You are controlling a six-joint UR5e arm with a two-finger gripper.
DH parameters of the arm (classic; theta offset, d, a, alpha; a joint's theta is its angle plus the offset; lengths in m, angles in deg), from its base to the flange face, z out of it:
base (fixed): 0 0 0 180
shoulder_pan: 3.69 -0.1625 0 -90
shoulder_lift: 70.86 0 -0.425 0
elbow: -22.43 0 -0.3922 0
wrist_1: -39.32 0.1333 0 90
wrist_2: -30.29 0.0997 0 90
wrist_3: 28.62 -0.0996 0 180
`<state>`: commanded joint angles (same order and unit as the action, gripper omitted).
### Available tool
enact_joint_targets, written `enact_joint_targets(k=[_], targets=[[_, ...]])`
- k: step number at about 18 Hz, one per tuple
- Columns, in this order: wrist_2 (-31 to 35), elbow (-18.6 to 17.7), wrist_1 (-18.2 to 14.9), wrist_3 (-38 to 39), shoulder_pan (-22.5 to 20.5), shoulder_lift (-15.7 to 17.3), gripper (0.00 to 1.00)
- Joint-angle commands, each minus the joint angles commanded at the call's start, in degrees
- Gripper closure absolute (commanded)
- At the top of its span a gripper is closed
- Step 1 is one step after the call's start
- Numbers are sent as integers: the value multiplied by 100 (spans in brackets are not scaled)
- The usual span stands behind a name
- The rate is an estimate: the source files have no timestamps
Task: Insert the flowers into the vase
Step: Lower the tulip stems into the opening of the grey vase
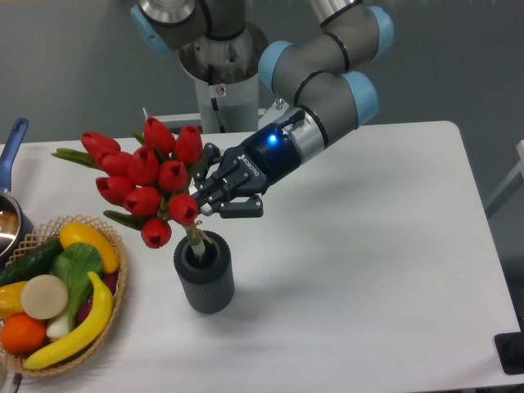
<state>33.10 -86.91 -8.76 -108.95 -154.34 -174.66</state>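
Observation:
The flowers point(147, 180), a bunch of red tulip buds with green leaves, tilt to the upper left above the vase. Their stems point(196, 240) reach down into the round mouth of the dark grey ribbed vase point(205, 274), which stands upright on the white table. My gripper point(214, 199) reaches in from the upper right and is shut on the bunch just below the buds, a little above the vase's mouth.
A woven wicker basket point(115, 295) with a banana, lemon, orange, cucumber and leafy vegetable sits at the left front, close to the vase. A pot with a blue handle point(11, 147) is at the far left edge. The arm's base point(221, 74) stands behind.

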Motion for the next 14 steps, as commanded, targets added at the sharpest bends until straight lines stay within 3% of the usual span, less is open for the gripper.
enact_joint_targets(k=[14], targets=[[9, -228, 0, -9, -18, -307, 85]])
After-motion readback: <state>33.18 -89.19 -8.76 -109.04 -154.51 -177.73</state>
